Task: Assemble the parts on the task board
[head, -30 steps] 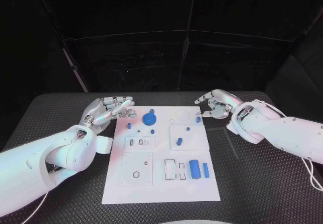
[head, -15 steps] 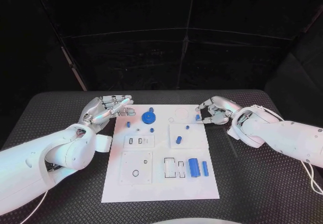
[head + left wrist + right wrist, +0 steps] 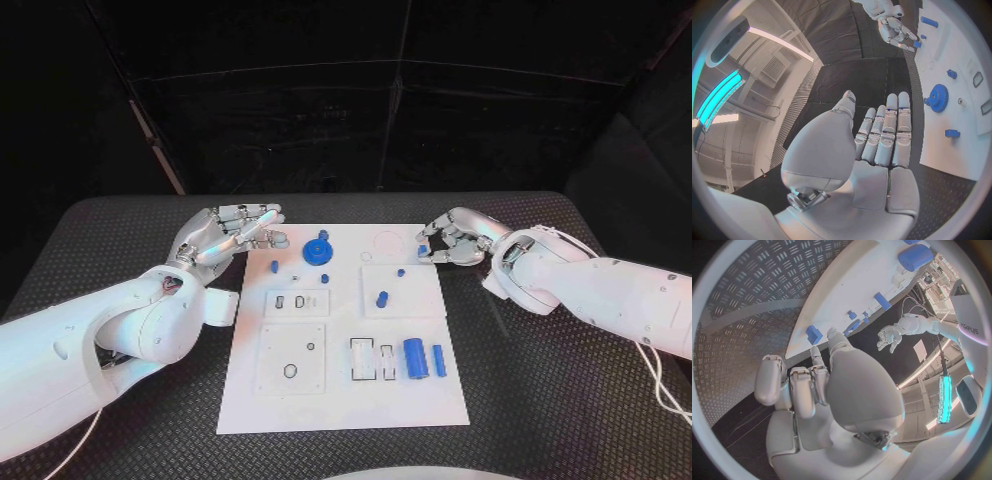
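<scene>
Blue peg at task board edge: right hand is curling narrow toward it, grip unclear; left hand is waiting, fingers apart, empty.

White glossy arms, silver robot hands, thin white cable on R arm.

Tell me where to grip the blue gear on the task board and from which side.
Grip the blue gear by its toothed rim, coming down from above, probably with the open left hand nearest it. It lies flat on the task board, so only rim and raised hub offer purchase.
</scene>
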Available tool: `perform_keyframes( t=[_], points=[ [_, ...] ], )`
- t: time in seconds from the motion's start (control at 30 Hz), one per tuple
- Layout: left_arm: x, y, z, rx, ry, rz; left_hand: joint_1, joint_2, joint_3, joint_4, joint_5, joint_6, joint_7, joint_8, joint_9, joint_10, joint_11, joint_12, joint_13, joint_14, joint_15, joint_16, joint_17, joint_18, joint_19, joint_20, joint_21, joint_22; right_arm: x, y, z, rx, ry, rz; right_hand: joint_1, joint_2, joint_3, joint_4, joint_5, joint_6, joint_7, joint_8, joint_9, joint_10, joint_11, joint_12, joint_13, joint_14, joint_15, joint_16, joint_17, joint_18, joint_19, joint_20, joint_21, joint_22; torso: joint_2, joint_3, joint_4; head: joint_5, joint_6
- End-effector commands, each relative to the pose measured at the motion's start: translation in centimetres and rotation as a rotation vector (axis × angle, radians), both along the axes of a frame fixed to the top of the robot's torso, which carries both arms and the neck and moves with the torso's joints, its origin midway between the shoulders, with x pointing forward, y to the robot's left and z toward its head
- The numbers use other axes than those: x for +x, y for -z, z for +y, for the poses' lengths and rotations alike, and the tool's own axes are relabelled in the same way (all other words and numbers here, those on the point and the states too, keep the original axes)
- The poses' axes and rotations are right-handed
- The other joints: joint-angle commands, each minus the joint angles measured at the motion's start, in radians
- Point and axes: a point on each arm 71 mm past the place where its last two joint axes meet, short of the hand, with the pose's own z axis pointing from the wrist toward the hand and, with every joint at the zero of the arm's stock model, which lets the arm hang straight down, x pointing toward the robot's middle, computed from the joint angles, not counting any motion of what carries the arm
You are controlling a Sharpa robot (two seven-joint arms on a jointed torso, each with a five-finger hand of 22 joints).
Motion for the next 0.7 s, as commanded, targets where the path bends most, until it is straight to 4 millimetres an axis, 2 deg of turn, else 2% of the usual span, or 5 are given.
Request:
perform_keyframes(
  t=[0.03, 0.23, 0.7],
  points=[
    [0.00, -0.13, -0.15, -0.005, 0.013, -0.008, -0.001, 0.012, -0.001, -0.007, -0.006, 0.000, 0.004, -0.006, -0.001, -0.002, 0.006, -0.005, -0.001, -0.001, 0.003, -0.003, 0.001, 0.002, 0.009, 0.000, -0.002, -0.002, 0.12, 0.10, 0.07, 0.002, 0.001, 0.014, -0.002, 0.017, -0.003, -0.001, 0.005, 0.016, -0.001, 0.008, 0.002, 0.020, 0.005, 0.001, 0.139, 0.096, 0.005, 0.003, 0.236, -0.016, 0.000, 0.004, -0.001, 0.002, 0.000, -0.0009, 0.0002, 0.000, -0.001],
    [0.01, -0.12, -0.16, -0.005, 0.013, -0.007, -0.001, 0.012, -0.001, -0.007, -0.006, 0.000, 0.004, -0.006, -0.001, -0.002, 0.006, -0.005, -0.001, -0.001, 0.003, -0.003, 0.001, 0.002, 0.009, 0.000, -0.002, -0.002, 0.25, 0.30, 0.21, 0.000, -0.001, 0.026, 0.011, 0.040, 0.004, -0.013, -0.012, 0.047, -0.008, 0.017, 0.003, 0.023, -0.001, 0.004, 0.142, 0.097, 0.000, 0.004, 0.239, -0.017, 0.002, 0.000, 0.001, 0.005, 0.000, -0.0001, 0.0000, 0.001, -0.003],
    [0.02, -0.10, -0.14, -0.005, 0.013, -0.007, -0.001, 0.012, -0.001, -0.007, -0.006, 0.000, 0.004, -0.006, -0.001, -0.002, 0.006, -0.005, -0.001, -0.001, 0.003, -0.003, 0.001, 0.002, 0.009, 0.000, -0.002, -0.002, 0.41, 0.50, 0.03, -0.009, 0.008, 0.036, 0.016, 0.040, 0.005, -0.019, -0.018, 0.051, -0.009, 0.017, 0.002, 0.025, -0.002, 0.006, 0.145, 0.098, -0.001, 0.005, 0.242, -0.017, 0.004, -0.001, 0.002, 0.008, -0.001, 0.0000, -0.0002, -0.001, -0.005]
  ],
)
